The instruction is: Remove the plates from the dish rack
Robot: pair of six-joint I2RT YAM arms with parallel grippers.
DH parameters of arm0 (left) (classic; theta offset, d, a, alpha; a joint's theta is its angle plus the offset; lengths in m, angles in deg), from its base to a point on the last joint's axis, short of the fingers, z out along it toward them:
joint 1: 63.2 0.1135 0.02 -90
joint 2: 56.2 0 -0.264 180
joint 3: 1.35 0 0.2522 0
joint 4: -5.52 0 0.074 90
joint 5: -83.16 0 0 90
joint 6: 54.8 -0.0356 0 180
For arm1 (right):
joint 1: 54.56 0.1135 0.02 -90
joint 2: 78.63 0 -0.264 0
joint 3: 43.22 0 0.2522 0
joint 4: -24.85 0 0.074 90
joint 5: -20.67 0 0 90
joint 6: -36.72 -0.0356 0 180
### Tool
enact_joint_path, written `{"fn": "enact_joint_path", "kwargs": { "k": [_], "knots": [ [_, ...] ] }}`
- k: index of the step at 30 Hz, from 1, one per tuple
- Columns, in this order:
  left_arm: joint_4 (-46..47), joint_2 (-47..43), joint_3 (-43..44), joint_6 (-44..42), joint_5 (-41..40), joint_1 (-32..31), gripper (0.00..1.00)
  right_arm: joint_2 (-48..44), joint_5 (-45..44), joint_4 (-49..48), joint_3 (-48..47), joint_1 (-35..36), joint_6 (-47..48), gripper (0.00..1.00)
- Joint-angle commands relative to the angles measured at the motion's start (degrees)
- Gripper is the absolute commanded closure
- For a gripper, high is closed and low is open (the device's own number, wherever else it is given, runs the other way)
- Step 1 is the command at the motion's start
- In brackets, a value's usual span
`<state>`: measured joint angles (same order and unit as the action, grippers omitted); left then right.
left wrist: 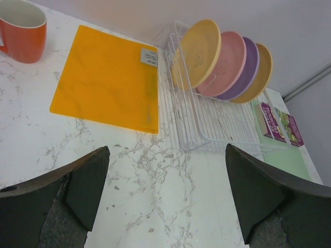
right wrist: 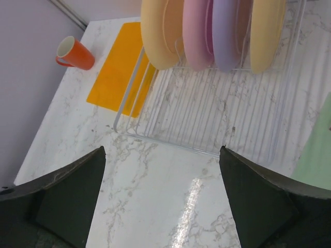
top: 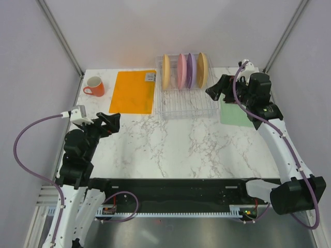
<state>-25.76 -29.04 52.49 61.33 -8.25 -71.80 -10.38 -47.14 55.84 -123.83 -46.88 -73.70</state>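
My right gripper [top: 213, 91] hangs just right of the dish rack [top: 186, 107], fingers spread wide and touching nothing. The plates [top: 184, 71] stand on edge ahead of it, at the rack's far end. My left gripper [top: 110, 120] is equally spread and empty, with the rack well off, ahead and to its right.

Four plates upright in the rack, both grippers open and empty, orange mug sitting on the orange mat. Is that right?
Not quite: the mug stands on the bare table left of the orange mat, apart from it, as the top external view shows. The four plates do stand upright in the dish rack, and the left gripper and right gripper are open and empty.
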Motion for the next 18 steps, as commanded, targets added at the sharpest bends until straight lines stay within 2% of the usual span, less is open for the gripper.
{"fn": "enact_joint_path", "kwargs": {
  "k": [1,2,3,6,8,9,10,11,12,13,15,18],
  "knots": [
    [-5.1,-1.9,2.6,2.2,-1.2,0.1,0.00,4.3,5.9,-8.7,-6.1,0.1,-7.2,0.02],
    [-5.4,-2.1,2.9,2.5,-1.4,0.1,0.00,5.8,14.1,-12.2,-5.9,0.1,-9.5,0.02],
    [-5.6,-2.4,3.3,3.7,-1.8,0.1,0.00,7.8,18.0,-24.2,-5.1,0.1,-16.6,0.02],
    [-7.2,-2.7,3.4,7.6,-3.3,0.1,0.00,19.1,23.7,-35.7,-8.3,0.5,-27.2,0.02],
    [-7.6,-2.3,3.5,6.3,-1.8,0.1,0.00,28.1,18.3,-19.3,-22.9,3.6,-16.6,0.02],
    [-8.2,-2.1,4.0,5.2,-1.8,0.1,0.00,31.0,4.3,-1.6,-29.5,8.0,-10.5,0.02],
    [-8.8,-1.9,4.0,4.9,-2.3,0.1,0.00,36.0,-1.8,4.0,-41.3,10.4,-1.3,0.02],
    [-9.3,-1.8,3.9,4.5,-3.1,0.1,0.00,38.7,-6.9,7.3,-46.0,12.4,1.4,0.02],
    [-9.5,-1.7,3.6,3.7,-3.4,0.1,0.00,41.4,-13.6,13.2,-55.2,15.2,2.9,0.02],
    [-9.6,-1.5,3.3,3.4,-4.0,0.1,0.00,47.1,-16.9,15.7,-59.3,16.5,5.3,0.02],
    [-9.6,-1.1,2.8,3.1,-4.7,0.1,0.00,52.0,-24.2,19.9,-68.4,19.4,7.1,0.02],
    [-9.0,-0.5,1.8,2.4,-5.4,0.1,0.00,57.3,-30.4,18.9,-71.1,23.1,9.7,0.02]
  ]
}}
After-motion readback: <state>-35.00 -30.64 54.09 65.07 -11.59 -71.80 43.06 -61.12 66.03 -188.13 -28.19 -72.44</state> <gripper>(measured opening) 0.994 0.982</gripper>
